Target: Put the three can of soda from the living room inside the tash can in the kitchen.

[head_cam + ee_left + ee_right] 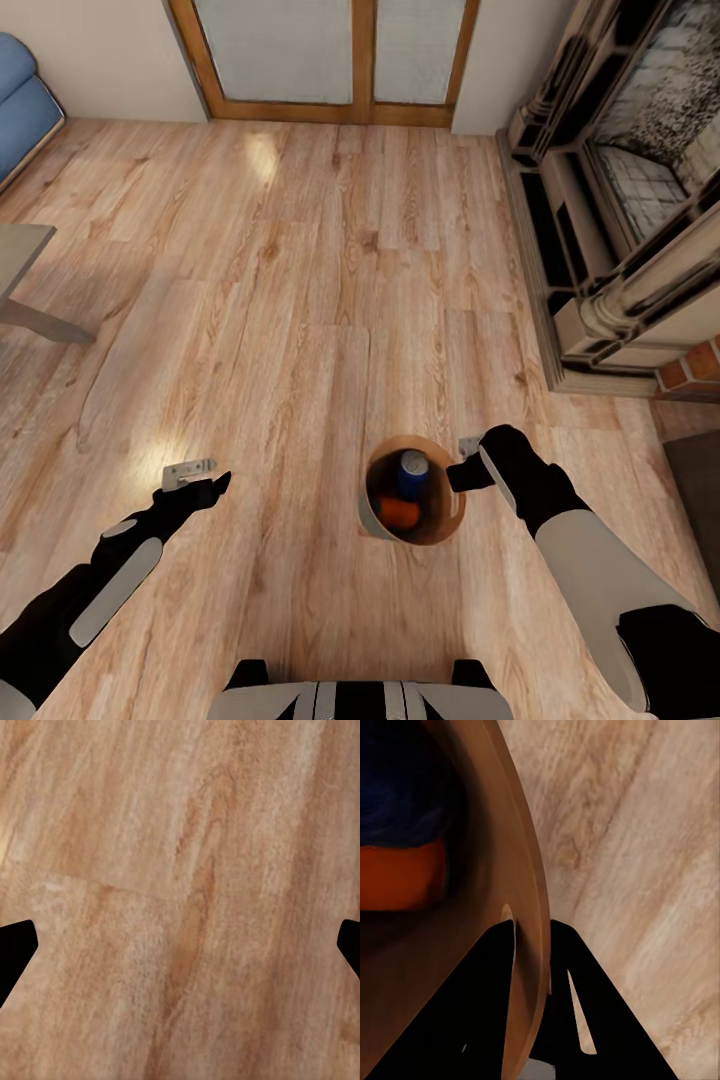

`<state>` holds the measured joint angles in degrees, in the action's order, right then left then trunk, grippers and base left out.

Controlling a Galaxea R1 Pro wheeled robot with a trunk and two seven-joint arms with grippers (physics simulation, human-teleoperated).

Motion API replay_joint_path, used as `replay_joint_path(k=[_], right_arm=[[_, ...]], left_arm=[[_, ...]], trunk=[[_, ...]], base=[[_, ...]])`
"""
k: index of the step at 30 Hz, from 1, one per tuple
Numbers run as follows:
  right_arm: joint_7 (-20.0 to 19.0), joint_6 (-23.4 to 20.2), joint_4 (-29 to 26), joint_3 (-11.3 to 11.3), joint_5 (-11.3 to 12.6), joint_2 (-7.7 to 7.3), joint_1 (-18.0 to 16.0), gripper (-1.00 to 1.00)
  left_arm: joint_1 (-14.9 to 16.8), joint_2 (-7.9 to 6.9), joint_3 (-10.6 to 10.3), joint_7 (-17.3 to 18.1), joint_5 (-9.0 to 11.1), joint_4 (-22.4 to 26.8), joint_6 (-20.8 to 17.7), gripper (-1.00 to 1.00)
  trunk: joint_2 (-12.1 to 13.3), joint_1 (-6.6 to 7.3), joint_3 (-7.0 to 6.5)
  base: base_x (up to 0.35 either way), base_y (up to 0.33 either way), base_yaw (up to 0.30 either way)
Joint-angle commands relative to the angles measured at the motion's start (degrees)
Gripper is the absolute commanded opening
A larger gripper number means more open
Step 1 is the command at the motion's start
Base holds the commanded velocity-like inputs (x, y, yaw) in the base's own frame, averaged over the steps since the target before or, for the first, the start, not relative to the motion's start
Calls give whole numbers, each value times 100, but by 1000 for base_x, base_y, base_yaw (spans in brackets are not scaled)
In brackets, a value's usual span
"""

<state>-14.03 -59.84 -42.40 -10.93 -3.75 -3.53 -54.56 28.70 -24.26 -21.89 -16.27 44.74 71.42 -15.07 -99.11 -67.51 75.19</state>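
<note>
The tash can (448, 528), a small round bin with a copper-brown inside, is over the plank floor just ahead of my base. Inside it are two cans of soda: a dark blue one (413, 472) with a silvery top and an orange one (400, 513). My right gripper (462, 478) is shut on the bin's rim at its right side. The right wrist view shows the wall (521, 870) pinched between the two fingers (472, 1020), with the orange can (397, 877) and the blue can (397, 787) inside. My left gripper (205, 480) hangs open over bare floor, its fingertips (15, 952) wide apart.
An ornate fireplace (620, 200) with a brick edge (690, 365) lines the right side. Wood-framed glass doors (330, 60) close the far wall. A blue sofa (25, 100) and the corner of a low table (20, 270) sit at the left. Open floor lies ahead.
</note>
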Motion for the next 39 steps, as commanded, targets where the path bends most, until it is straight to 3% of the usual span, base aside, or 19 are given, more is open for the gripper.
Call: replay_joint_path(k=[1, 16, 27, 39], right_arm=[[-39, -16, 8, 3, 191, 2, -2, -100], [-39, -16, 45, -3, 191, 6, -2, -100], [-39, -16, 47, -7, 191, 13, -2, -100], [-39, -16, 47, -39, 191, 32, -2, -100]], left_arm=[[-1, 0, -2, 0, 0, 0, 3, 100], [-5, 4, -7, -5, -5, -106, 20, 100], [-5, 11, -7, -7, -260, -161, 30, 100], [-5, 16, -27, -2, -281, -249, 94, 100]], trunk=[[-42, -22, 18], [-122, -66, 54], [-563, -308, 251], [-563, -308, 251]], base=[[0, 0, 0], [0, 0, 0], [0, 0, 0], [0, 0, 0]])
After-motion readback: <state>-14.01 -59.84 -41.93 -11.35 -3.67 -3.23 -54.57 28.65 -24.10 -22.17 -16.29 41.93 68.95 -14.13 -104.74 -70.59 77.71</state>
